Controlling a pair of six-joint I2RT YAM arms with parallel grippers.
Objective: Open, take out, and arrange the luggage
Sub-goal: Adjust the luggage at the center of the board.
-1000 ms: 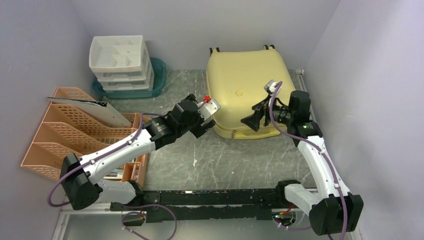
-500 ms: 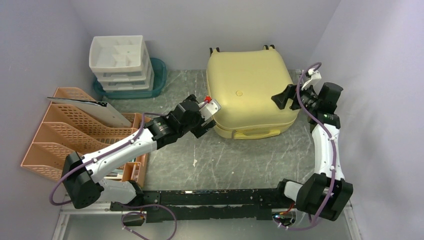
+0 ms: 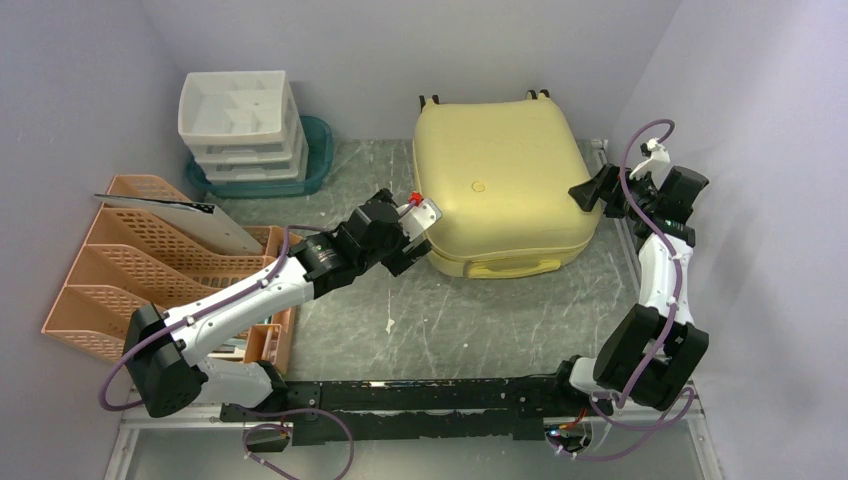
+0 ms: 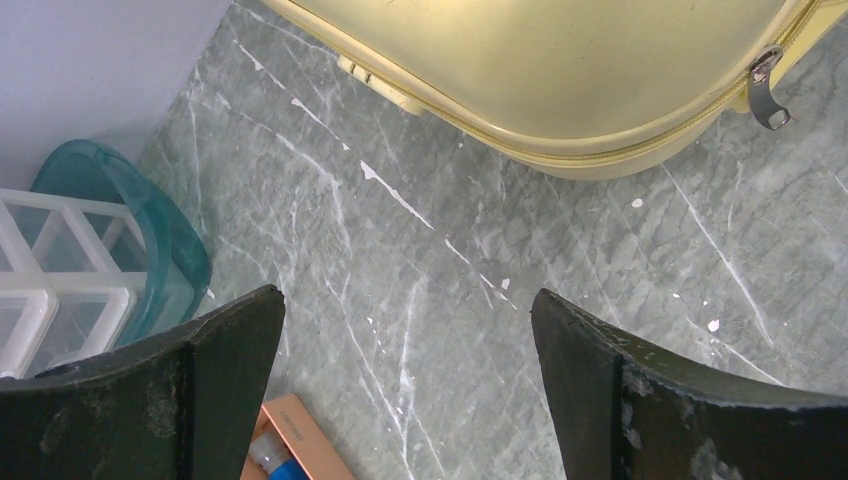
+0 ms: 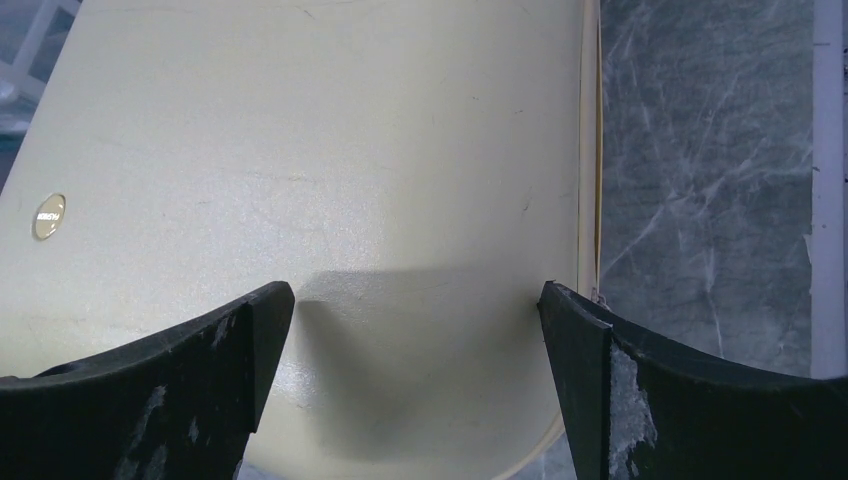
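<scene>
The luggage [image 3: 495, 185] is a pale yellow hard-shell suitcase lying flat and closed at the back of the table, wheels toward the rear wall. My left gripper [image 3: 416, 250] hangs open just off its front-left corner. In the left wrist view the gripper [image 4: 405, 310] is over bare table, with the luggage [image 4: 560, 70] and its metal zipper pull [image 4: 768, 92] ahead. My right gripper [image 3: 584, 192] is open at the suitcase's right edge. In the right wrist view the right gripper [image 5: 415, 300] spans the luggage lid [image 5: 300, 150] just above it, with nothing held.
A white drawer unit [image 3: 240, 120] stands on a teal tray [image 3: 318, 160] at the back left. An orange file rack [image 3: 150, 260] fills the left side. An orange box [image 4: 290, 450] lies to the left of my left gripper. The right wall [image 3: 740, 200] is close behind my right arm.
My right arm has swung from the suitcase's front edge round to its right side, gripper still open. The left arm and the suitcase have not moved.
</scene>
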